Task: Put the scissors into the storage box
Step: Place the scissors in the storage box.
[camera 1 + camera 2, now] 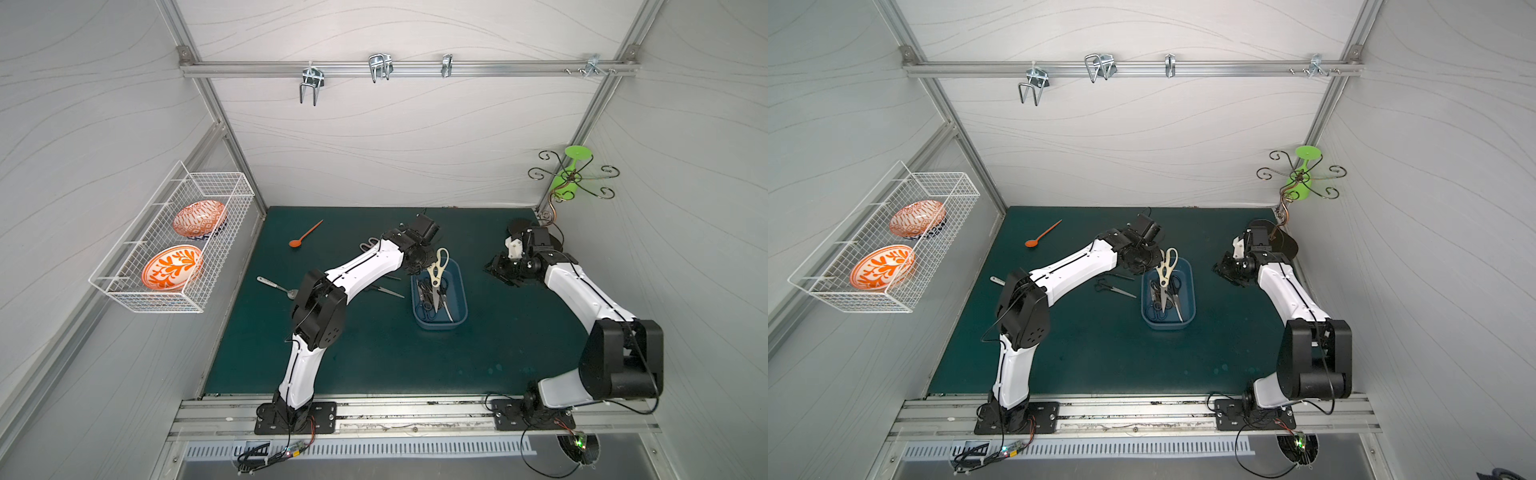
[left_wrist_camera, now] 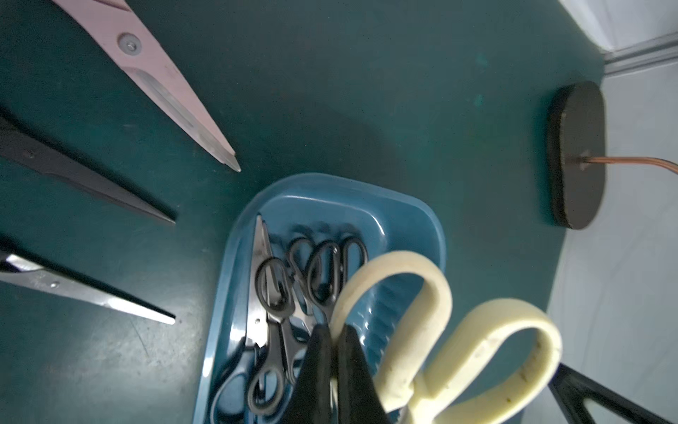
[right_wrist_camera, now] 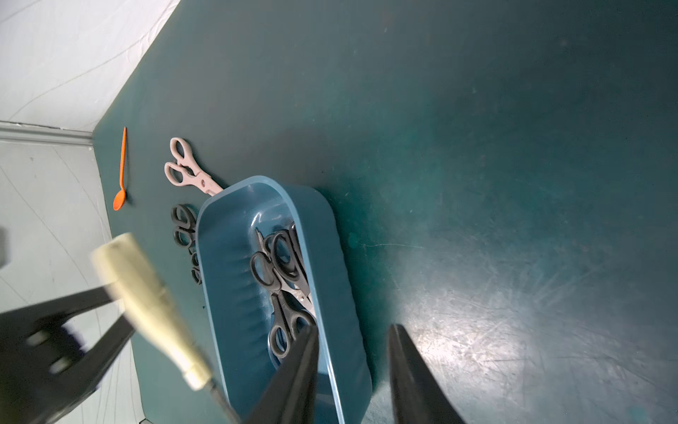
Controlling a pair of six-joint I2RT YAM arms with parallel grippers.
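Several small black scissors lie in the storage box mid-mat in both top views. The cream shears lean over its far end, blades inside. Left wrist view: my left claw pinches one cream handle loop. Right wrist view: my right claw is spread and empty, just right of the box, and the pink shears lie on the mat to its left.

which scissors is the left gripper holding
The large cream-handled scissors, pinched by a handle loop in the left gripper over the storage box; the rest lie in it or on the mat.
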